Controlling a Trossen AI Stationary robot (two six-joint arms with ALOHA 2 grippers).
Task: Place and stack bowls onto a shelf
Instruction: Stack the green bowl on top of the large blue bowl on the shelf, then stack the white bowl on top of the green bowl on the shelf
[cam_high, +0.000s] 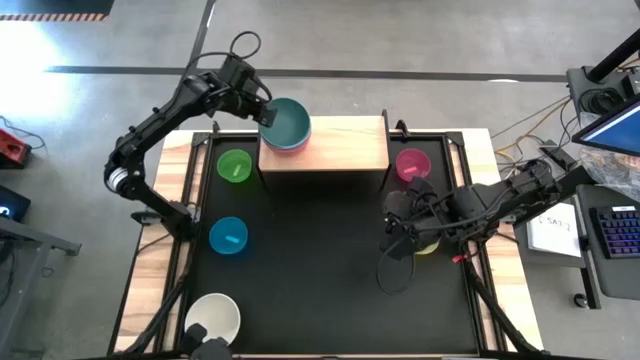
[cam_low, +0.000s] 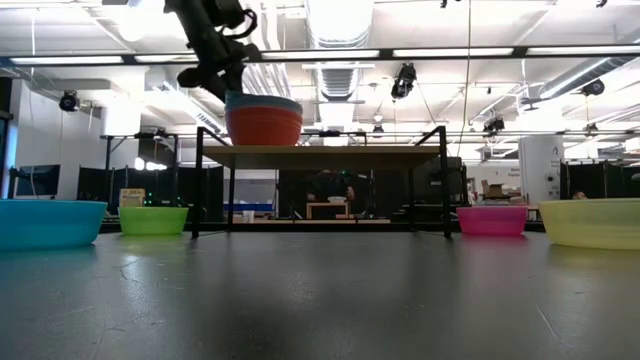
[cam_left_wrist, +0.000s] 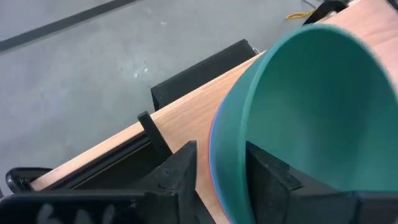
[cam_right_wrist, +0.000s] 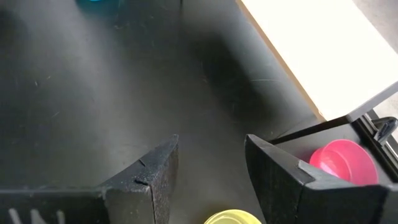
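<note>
Left tool up at the shelf's left end, clamped on the rim of the teal bowl, one finger outside the wall and one inside. Teal bowl nested on top of a stack with the slate blue bowl and the red bowl under it, all resting on the light-wood board. Right tool low over the black worktop on its right side, fingers spread wide and holding nothing, with the yellow bowl just beside it and partly hidden under the arm. Pink bowl on the worktop close by the shelf's right end. Green bowl on the worktop beside the shelf's left end, blue bowl nearer the front on the left side, cream white bowl at the front left corner. Shelf's middle and right parts bare wood.
</note>
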